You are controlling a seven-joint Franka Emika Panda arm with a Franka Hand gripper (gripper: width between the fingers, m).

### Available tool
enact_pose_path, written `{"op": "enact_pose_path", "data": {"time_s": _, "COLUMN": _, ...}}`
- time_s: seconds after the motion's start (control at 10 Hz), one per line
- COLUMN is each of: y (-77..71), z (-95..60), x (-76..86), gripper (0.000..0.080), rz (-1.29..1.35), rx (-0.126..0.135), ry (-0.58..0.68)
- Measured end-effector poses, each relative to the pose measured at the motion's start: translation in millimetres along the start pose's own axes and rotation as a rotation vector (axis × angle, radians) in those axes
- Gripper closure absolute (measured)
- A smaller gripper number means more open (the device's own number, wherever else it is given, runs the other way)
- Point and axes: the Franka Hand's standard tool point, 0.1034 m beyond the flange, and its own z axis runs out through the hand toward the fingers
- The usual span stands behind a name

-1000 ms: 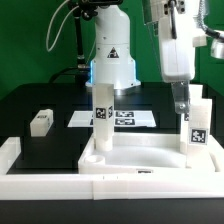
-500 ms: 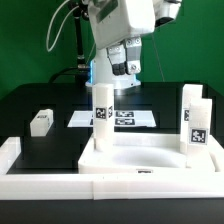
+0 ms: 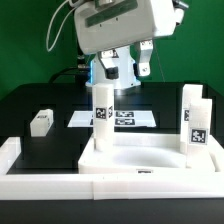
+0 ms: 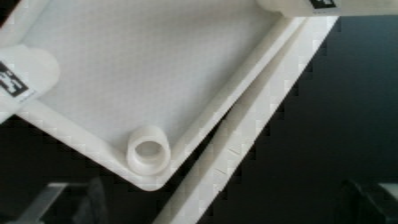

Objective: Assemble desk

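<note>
The white desk panel [image 3: 140, 160] lies flat at the front of the black table. One tagged leg [image 3: 101, 120] stands upright at its far corner on the exterior view's left. Two more legs [image 3: 190, 104] [image 3: 197, 130] stand upright at its right side. A fourth leg [image 3: 40, 122] lies loose on the table at the left. My gripper [image 3: 129, 66] hangs high above the panel's front edge, open and holding nothing. The wrist view looks down on the panel [image 4: 143, 80], with an empty corner socket [image 4: 148, 150].
The marker board [image 3: 128, 118] lies flat behind the panel. Long white bars [image 3: 12, 158] edge the table's front and left; one bar [image 4: 249, 150] runs beside the panel in the wrist view. The arm's base [image 3: 112, 70] stands at the back.
The gripper has left the legs at the exterior view's right, risen and swung left to high above the middle. It stayed open. No part has moved.
</note>
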Motion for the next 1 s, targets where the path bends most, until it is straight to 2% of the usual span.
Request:
{"op": "enact_pose_path", "data": {"time_s": 0.2, "y": 47.4, "z": -10.8, "x": 14.9, "gripper": 0.0151, "rz": -0.198, "rx": -0.005, "ry": -0.016}}
{"op": "enact_pose_path", "data": {"time_s": 0.3, "y": 61.8, "z": -13.7, "x": 20.1, "gripper": 0.0151, "rz": -0.291, "rx": -0.013, "ry": -0.023}}
{"op": "enact_pose_path", "data": {"time_s": 0.4, "y": 63.5, "z": -16.9, "x": 23.7, "gripper": 0.0151, "rz": -0.345, "rx": -0.015, "ry": -0.017}}
{"op": "enact_pose_path", "data": {"time_s": 0.6, "y": 62.2, "z": -13.6, "x": 19.2, "gripper": 0.0151, "rz": -0.345, "rx": -0.019, "ry": -0.035}}
{"op": "enact_pose_path", "data": {"time_s": 0.8, "y": 70.6, "z": -10.4, "x": 13.7, "gripper": 0.0151, "rz": -0.351, "rx": -0.032, "ry": -0.137}}
{"op": "enact_pose_path", "data": {"time_s": 0.9, "y": 91.1, "z": -1.1, "x": 17.9, "gripper": 0.0151, "rz": -0.399, "rx": -0.09, "ry": -0.232}}
{"op": "enact_pose_path", "data": {"time_s": 1.0, "y": 107.3, "z": 3.0, "x": 21.0, "gripper": 0.0151, "rz": -0.443, "rx": -0.128, "ry": -0.322}}
